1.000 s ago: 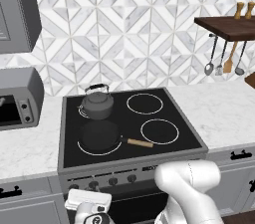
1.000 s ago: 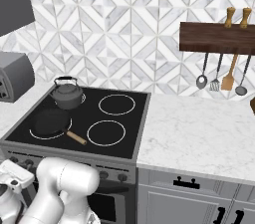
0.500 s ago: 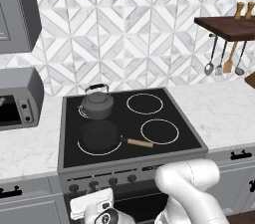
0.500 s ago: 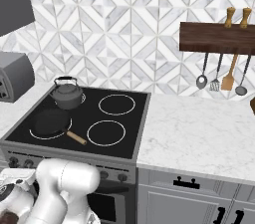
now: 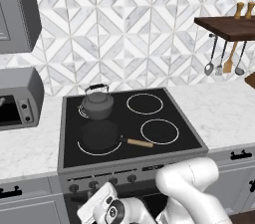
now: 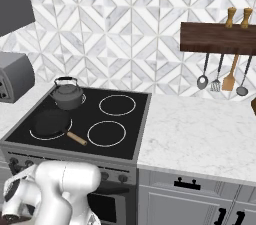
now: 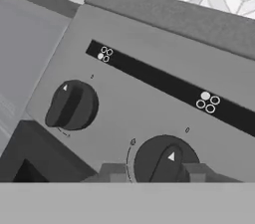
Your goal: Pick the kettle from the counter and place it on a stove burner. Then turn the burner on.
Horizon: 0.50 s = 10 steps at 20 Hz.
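Note:
The dark grey kettle (image 5: 97, 104) (image 6: 67, 96) stands upright on the back-left stove burner (image 5: 81, 112), whose white rings peek out beside its base. My gripper (image 7: 153, 172) is low in front of the stove's control panel, far below the kettle. It is open, with its fingertips (image 7: 112, 171) on either side of a round black knob (image 7: 167, 161). The white mark on that knob points up and slightly right. My hand (image 5: 107, 207) (image 6: 17, 200) sits below the panel's left part. The white marble counter (image 5: 224, 111) (image 6: 200, 134) lies right of the stove.
A black frying pan (image 5: 101, 134) (image 6: 50, 122) with a wooden handle rests on the front-left burner. A second knob (image 7: 72, 104) is up and left of the one between my fingers. A toaster oven (image 5: 17, 98) stands on the left. Utensils (image 6: 220, 76) hang under a wooden shelf.
My hand has shifted a little to the right along the front of the stove. The kettle and pan have not moved.

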Tool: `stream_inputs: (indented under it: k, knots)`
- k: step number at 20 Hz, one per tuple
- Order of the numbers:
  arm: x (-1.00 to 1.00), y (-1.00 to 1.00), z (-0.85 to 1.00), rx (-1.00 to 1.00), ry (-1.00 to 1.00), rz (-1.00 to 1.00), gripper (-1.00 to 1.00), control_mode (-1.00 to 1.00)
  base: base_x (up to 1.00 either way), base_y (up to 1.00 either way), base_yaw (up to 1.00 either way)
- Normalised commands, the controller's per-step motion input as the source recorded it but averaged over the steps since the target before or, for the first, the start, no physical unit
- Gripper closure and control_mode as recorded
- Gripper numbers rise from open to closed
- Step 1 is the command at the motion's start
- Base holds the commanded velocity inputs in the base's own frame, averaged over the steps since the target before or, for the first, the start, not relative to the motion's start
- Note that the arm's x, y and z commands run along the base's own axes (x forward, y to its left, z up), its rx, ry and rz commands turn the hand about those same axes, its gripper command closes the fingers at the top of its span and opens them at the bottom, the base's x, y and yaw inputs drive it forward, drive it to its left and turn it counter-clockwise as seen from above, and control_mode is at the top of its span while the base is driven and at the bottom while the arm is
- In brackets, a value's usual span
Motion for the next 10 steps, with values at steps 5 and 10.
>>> stream_inputs:
  k: [5, 10]
  knots:
    - [0.02, 0.22, -0.36, -0.45, 0.0, 0.26, 1.0, -1.0, 0.0, 0.0, 0.0]
    - [0.02, 0.23, -0.39, -0.49, 0.0, 0.26, 1.0, -1.0, 0.0, 0.0, 0.0]
